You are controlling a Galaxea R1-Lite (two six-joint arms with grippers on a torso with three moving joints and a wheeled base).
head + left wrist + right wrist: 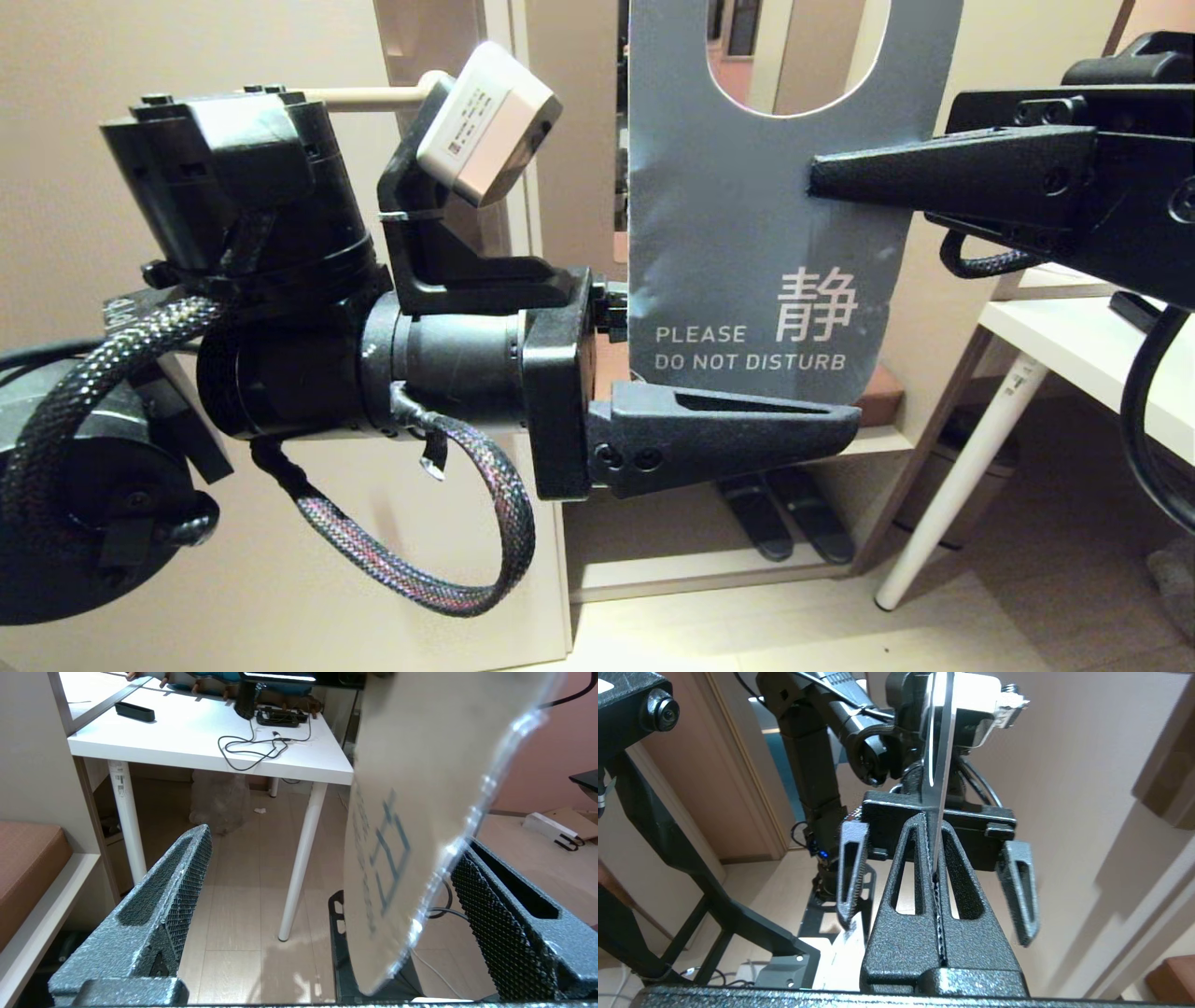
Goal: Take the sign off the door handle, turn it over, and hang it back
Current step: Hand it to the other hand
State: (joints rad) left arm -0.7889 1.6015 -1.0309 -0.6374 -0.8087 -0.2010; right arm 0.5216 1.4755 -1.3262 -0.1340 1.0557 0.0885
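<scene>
Sign (747,233): upper centre, blue face | right gripper (822,177): fingers clamped on sign edge | left gripper (327,877): fingers spread wide, straddling sign's lower end

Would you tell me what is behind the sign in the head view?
Behind the sign, its hole shows a doorway; below are shelves and dark slippers. The left gripper's far finger is covered.

Sign (738,233): centre, upright, off door handle (373,96).
Right tool (822,177): at sign's right edge, clamping it.
Left tool (322,877): at sign's lower end, fingers either side, apart.
Door handle: upper left, behind left arm.
Worktop (1074,345): right, behind sign.
</scene>
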